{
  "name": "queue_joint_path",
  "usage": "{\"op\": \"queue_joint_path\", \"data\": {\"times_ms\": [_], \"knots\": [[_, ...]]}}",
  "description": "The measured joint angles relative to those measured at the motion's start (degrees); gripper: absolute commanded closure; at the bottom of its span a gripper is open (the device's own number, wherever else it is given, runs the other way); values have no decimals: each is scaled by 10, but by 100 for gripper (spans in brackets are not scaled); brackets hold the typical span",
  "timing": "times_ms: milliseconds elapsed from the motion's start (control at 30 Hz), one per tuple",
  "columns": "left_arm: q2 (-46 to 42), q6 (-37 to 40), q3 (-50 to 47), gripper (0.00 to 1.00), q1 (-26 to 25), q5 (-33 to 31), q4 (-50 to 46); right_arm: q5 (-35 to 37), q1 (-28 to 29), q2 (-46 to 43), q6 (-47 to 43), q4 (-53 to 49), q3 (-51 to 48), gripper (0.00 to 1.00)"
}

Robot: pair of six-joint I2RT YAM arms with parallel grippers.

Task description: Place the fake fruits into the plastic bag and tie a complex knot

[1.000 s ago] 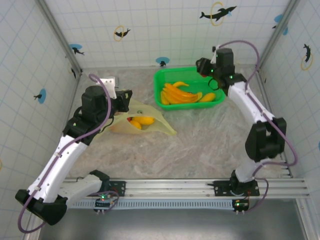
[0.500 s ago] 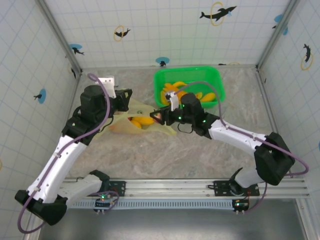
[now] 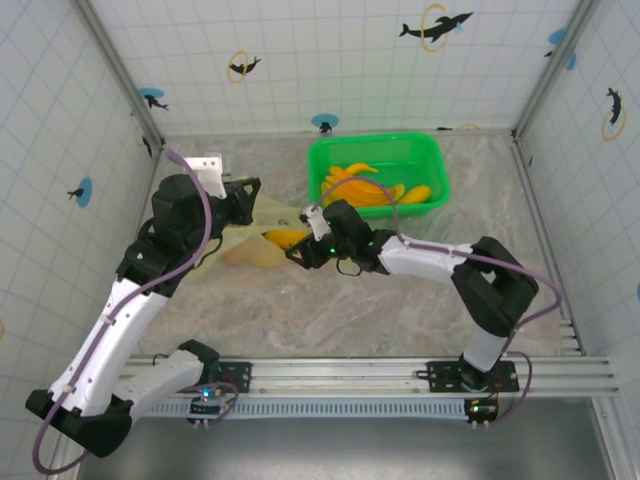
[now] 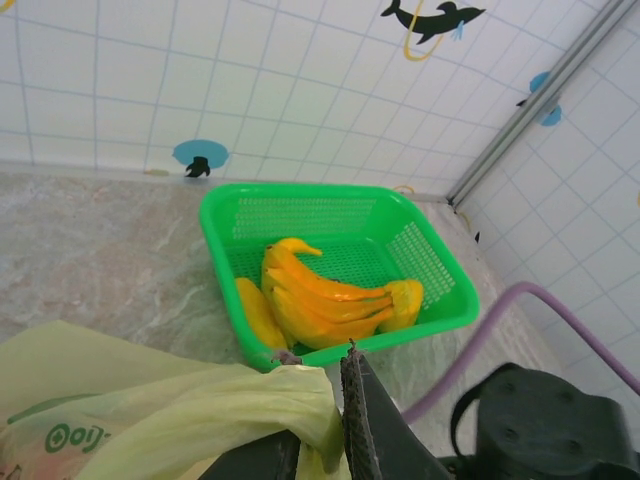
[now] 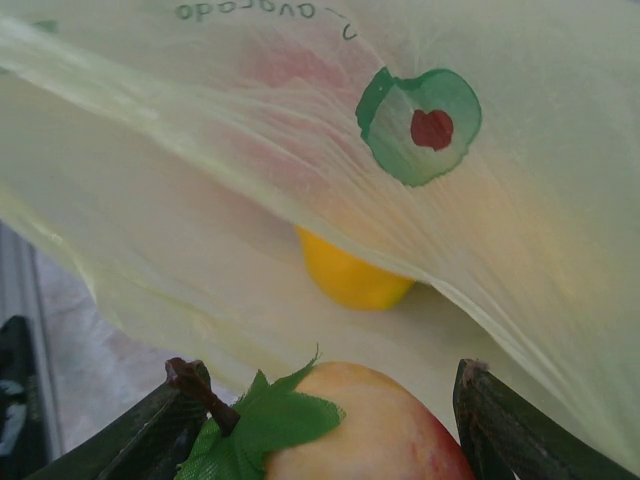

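Evidently the plastic bag (image 3: pixel 240 248) is pinched at its rim and raised by the left gripper (image 3: pixel 250 193) so that the leafy fruit (image 5: pixel 375 430) clamped in the right gripper (image 3: pixel 298 252), at its mouth, can be dropped in.

The top camera looks down from above the near edge over the tabletop (image 3: pixel 420 290). The left wrist camera faces the basket (image 4: pixel 330 215) over the bag (image 4: pixel 150 410); the right wrist camera sits close against that bag, seen in all three
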Motion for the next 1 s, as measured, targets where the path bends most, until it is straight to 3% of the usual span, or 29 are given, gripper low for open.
{"op": "queue_joint_path", "data": {"times_ms": [267,467,567,600,700,867,1000], "knots": [[-9,2,-6,86,0,0,0,35,0,90,-55,-82,194,48],[-9,4,-7,86,0,0,0,22,1,136,-52,-98,276,48],[-7,4,-7,86,0,-1,0,10,4,170,-34,-95,307,37],[-6,4,-7,86,0,-2,0,7,6,180,-27,-94,313,28],[-3,3,-7,86,0,-7,0,2,13,196,-12,-94,315,14],[0,3,-7,86,0,-17,0,-9,17,179,-1,-75,276,9],[0,3,-7,86,0,-20,0,-14,10,130,2,-67,228,16]]}}
